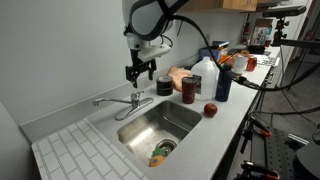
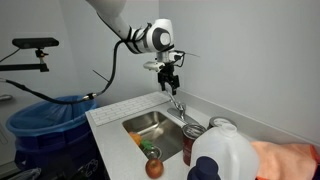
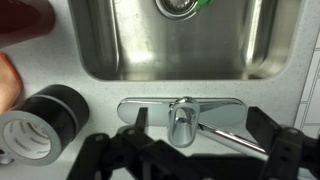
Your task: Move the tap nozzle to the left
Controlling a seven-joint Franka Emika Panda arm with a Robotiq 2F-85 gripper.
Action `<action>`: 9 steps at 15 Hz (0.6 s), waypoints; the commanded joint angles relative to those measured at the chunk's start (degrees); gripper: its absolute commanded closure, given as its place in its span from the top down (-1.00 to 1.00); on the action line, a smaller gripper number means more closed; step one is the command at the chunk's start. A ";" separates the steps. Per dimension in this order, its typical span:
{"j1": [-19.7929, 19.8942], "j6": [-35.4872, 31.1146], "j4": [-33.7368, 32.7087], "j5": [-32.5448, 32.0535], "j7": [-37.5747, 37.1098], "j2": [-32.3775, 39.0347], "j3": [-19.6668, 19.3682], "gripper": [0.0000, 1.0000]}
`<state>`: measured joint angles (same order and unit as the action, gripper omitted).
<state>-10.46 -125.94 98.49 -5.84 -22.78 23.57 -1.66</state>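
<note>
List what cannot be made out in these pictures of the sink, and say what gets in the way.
Tap nozzle tip: wrist view, behind a finger of the gripper.
Items in the drain: too small in an exterior view; cut by the wrist view's top edge.
Jug: blurred in an exterior view, too near the lens.
Red object: wrist view, blurred, cut by the corner.
</note>
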 commanded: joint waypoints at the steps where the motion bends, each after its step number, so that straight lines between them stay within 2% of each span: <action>1: 0.75 -0.47 8.81 0.90 -1.05 -8.84 0.67 1.00; 9: 1.52 -1.93 17.38 2.37 -2.57 -18.87 1.99 1.00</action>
<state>-10.27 -126.39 111.24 -5.03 -23.99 9.50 -1.22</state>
